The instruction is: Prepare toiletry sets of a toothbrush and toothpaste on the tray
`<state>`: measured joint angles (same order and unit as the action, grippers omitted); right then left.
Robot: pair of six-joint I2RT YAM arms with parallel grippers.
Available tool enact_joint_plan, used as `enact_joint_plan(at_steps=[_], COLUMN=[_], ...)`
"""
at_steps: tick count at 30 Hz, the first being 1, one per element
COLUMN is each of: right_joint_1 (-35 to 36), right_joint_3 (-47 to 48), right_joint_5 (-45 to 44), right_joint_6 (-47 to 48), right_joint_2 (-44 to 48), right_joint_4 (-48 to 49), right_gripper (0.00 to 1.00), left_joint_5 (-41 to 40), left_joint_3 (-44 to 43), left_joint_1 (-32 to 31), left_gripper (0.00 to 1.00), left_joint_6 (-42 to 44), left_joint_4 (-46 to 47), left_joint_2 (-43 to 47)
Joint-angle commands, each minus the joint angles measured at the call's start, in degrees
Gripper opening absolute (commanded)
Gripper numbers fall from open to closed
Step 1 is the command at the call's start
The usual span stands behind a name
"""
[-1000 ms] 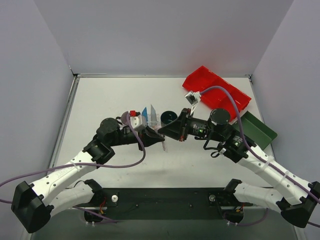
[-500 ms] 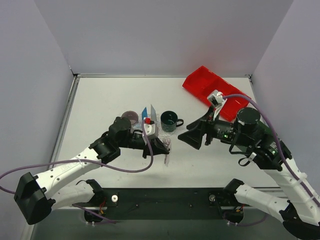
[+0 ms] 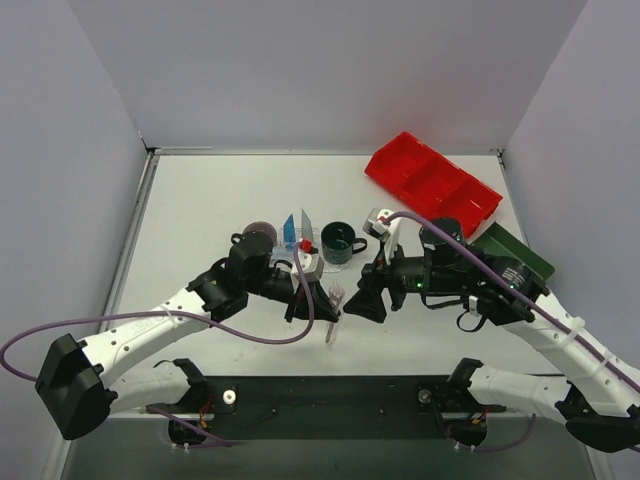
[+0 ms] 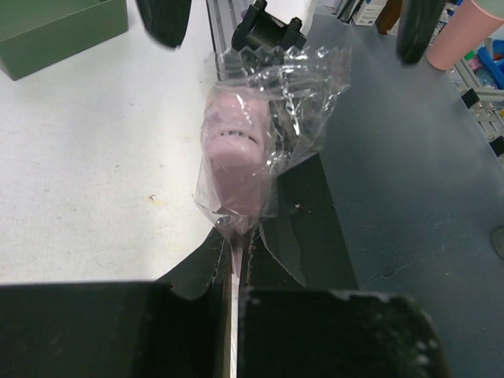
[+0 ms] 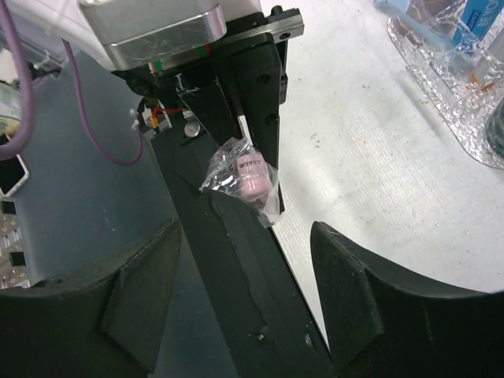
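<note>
A slim pink toothbrush (image 3: 331, 322) in clear wrapping hangs over the table, its head (image 4: 235, 150) pointing up and away from the left wrist. My left gripper (image 3: 325, 303) is shut on its handle (image 4: 236, 264). My right gripper (image 3: 352, 298) faces it from the right, open, with the wrapped head (image 5: 248, 175) just beyond its fingertips and nothing between them (image 5: 244, 307). The clear glittery tray (image 3: 303, 243) lies behind the left wrist, partly hidden. On it stand a blue tube (image 3: 289, 228) and a white tube (image 3: 307, 225).
A dark green mug (image 3: 338, 242) stands right of the tray and a mauve cup (image 3: 260, 233) left of it. The red compartmented bin (image 3: 430, 185) and a dark green rectangular tray (image 3: 515, 258) sit at the back right. The black base rail (image 3: 330, 395) runs along the front.
The right gripper has opened, pulled back to the right, then returned toward the toothbrush. The left gripper has carried the toothbrush forward and to the right, away from the tray.
</note>
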<state>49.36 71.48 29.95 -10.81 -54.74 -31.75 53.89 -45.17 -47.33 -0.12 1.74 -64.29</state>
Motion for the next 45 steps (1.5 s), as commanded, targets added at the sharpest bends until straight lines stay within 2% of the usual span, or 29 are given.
enact_joint_plan(at_steps=[1,7,11,14,27,30,31,33,34,35,38,39,41,42,45], right_joint_1=[2.9,5.1,5.5,5.7,5.8,5.8,5.8,5.8,5.7,5.8,5.7,5.8,5.7,5.8,5.7], right_joint_3=[0.3,0.1,-0.3,-0.6,-3.2,-3.5,-3.5,-3.6,-3.9,-3.9,-4.3,-4.4,-4.8,-4.9,-5.4], right_joint_5=[-3.8,-4.8,-5.0,-5.2,-5.0,-5.3,-5.3,-5.3,-5.5,-5.6,-6.2,-6.4,-8.0,-8.8,-11.8], right_joint_6=[3.2,4.0,3.9,3.9,3.2,3.4,3.4,3.5,3.5,3.6,3.6,3.7,3.8,4.0,4.1], right_joint_2=[-1.9,-3.9,-4.4,-4.3,-4.4,-3.8,-3.8,-3.8,-3.8,-3.8,-3.8,-3.6,-3.3,-2.6,-0.9], right_joint_4=[0.3,1.9,3.6,4.8,8.8,8.9,8.9,8.9,8.9,8.8,8.9,8.9,8.8,8.8,8.9], right_gripper=[0.63,0.61,0.49,0.44,0.36,0.27,0.2,0.13,0.05,0.02,0.0,0.0,0.0,0.0,0.0], left_joint_5=[2.5,2.8,3.0,2.9,2.6,2.7,2.6,2.6,2.3,2.1,1.0,0.1,-2.3,-2.9,-4.4], left_joint_3=[-3.1,-3.2,-3.2,-3.3,-3.2,-3.2,-3.2,-3.2,-3.3,-3.3,-3.5,-3.7,-4.6,-4.8,-4.8], left_joint_1=[-0.5,-0.7,-1.0,-1.0,-1.2,-1.3,-1.4,-1.4,-1.3,-1.3,-1.3,-1.2,-1.1,-0.9,-0.5], left_gripper=[0.0,0.0,0.0,0.0,0.0,0.0,0.0,0.0,0.0,0.0,0.0,0.05,0.25,0.48,0.7], left_joint_6=[1.2,1.4,1.5,1.6,1.9,1.9,1.9,1.9,1.9,1.8,1.5,1.4,1.9,2.1,2.2], left_joint_4=[0.3,0.0,-0.2,-0.2,-0.3,-0.3,-0.3,-0.3,-0.3,-0.3,-0.4,-0.6,-1.6,-3.4,-4.1], left_joint_2=[0.0,-0.1,-0.1,-0.1,-0.3,-0.5,-0.5,-0.6,-0.7,-0.7,-0.7,-0.6,-0.5,-0.3,0.3])
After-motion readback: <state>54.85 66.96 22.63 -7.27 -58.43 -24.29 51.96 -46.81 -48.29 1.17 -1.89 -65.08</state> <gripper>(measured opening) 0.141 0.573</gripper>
